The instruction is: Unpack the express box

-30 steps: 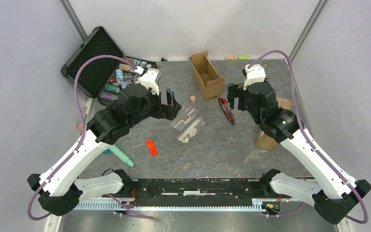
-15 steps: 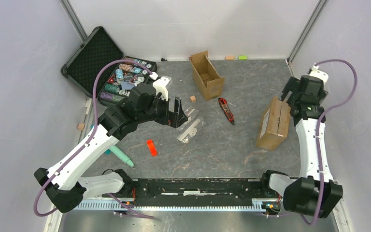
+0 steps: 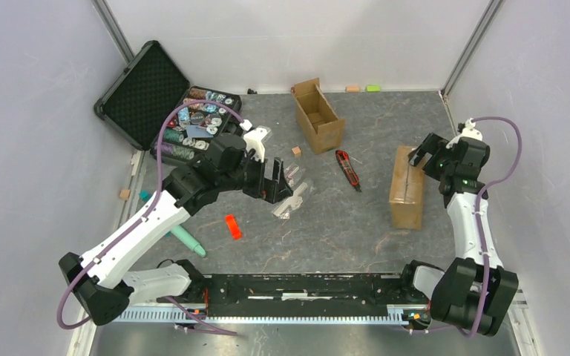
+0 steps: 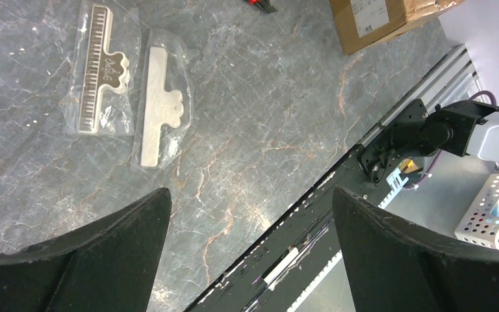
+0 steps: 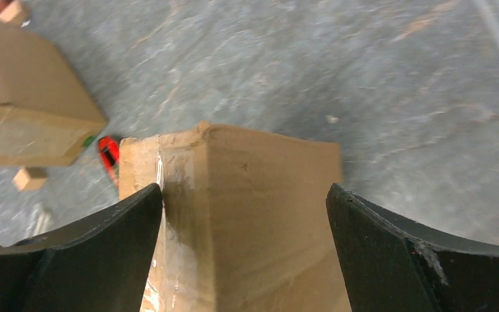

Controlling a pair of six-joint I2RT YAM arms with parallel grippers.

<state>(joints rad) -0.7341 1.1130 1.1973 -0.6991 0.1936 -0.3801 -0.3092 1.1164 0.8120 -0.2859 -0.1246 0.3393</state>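
We locate the express box (image 5: 247, 221) directly beneath the right claw (image 5: 244, 192). It is closed, with a taped seam running along the edge nearest the claw's left finger. The claw's fingers are spread wide and hold nothing. They hang over the box's far end, and in the right wrist view the box fills nearly the whole gap between them.

In our judgement the main risk is clearance. If the claw descends off-centre, a fingertip may land on the top face and shove or tip the box rather than straddle it. Cardboard on a smooth table will likely slide under a sideways push.

The red knife (image 3: 347, 169) lies on the table to the claw's left, beyond the box. The left claw (image 3: 277, 183) is also spread and empty. It hovers well apart, over two bagged clips (image 4: 130, 97), so it cannot brace the box.
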